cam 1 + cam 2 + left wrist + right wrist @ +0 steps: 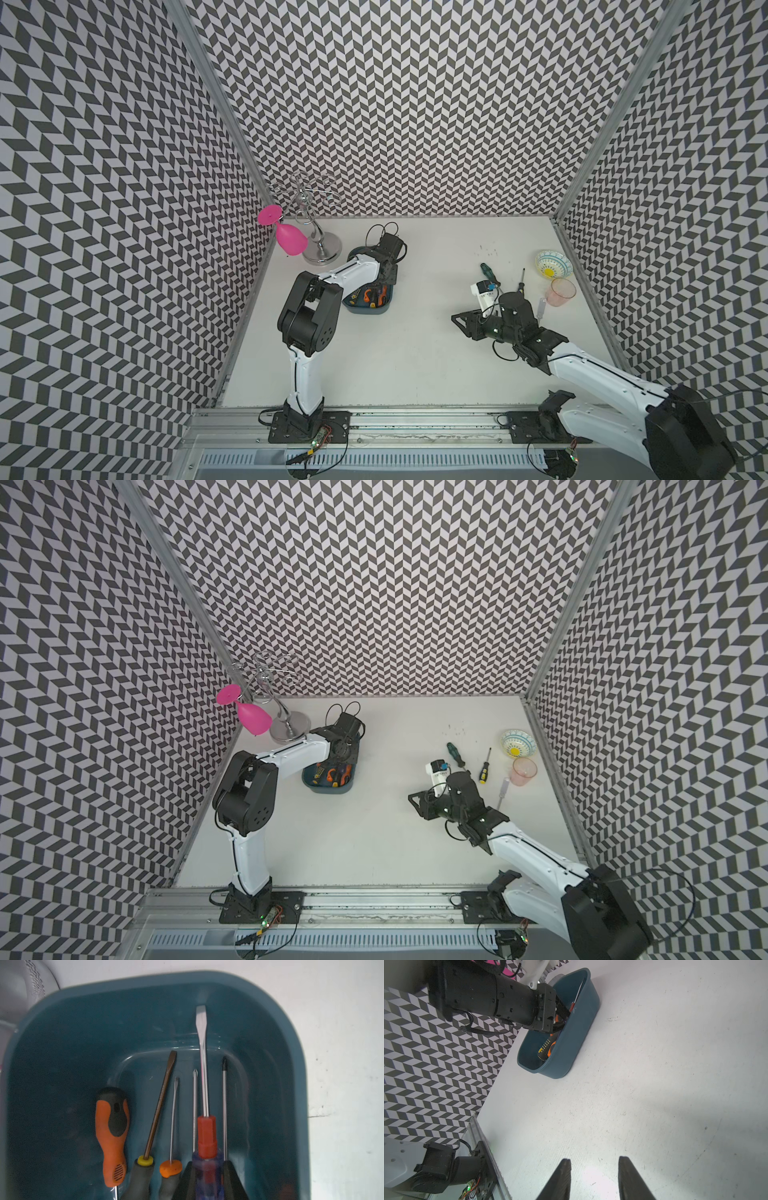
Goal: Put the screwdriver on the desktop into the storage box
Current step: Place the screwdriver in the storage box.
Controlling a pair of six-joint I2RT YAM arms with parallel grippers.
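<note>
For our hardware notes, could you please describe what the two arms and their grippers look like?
The left arm and right arm both have white link shells and bulky black joint housings. Black cables loop out at the wrists. The left gripper and right gripper are black, with tapered, wedge-shaped fingers. A small circuit board with coloured wires sits by each base.

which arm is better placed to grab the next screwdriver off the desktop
Right. The right gripper is open and empty, near the green screwdriver lying on the desktop. The left gripper is shut on a red screwdriver in the box.
</note>
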